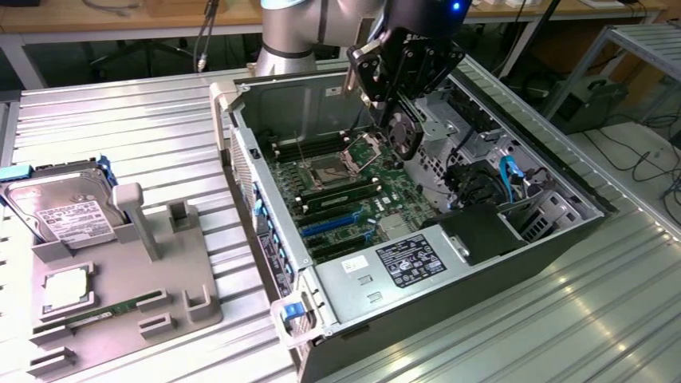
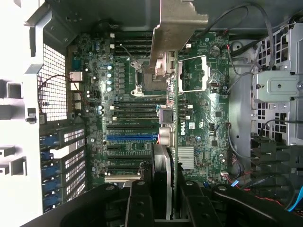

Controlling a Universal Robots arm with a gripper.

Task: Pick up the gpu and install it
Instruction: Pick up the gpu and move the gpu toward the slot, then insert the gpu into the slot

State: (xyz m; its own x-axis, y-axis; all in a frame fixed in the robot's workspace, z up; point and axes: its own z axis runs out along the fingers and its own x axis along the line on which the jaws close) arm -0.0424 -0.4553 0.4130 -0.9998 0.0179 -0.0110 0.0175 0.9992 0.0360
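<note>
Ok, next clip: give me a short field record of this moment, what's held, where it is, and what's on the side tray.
pincer: shut on the gpu
gpu: held on edge above the motherboard, not in a slot
computer case: open, lying on its side
tray: beside the case, holding hard drive, RAM stick, square silver chip

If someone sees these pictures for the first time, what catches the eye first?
The open computer case lies in the middle, its green motherboard exposed. Above it the pincer holds the gpu on edge. On the exterior view's left, a hard drive sits in a grey holder.
</note>
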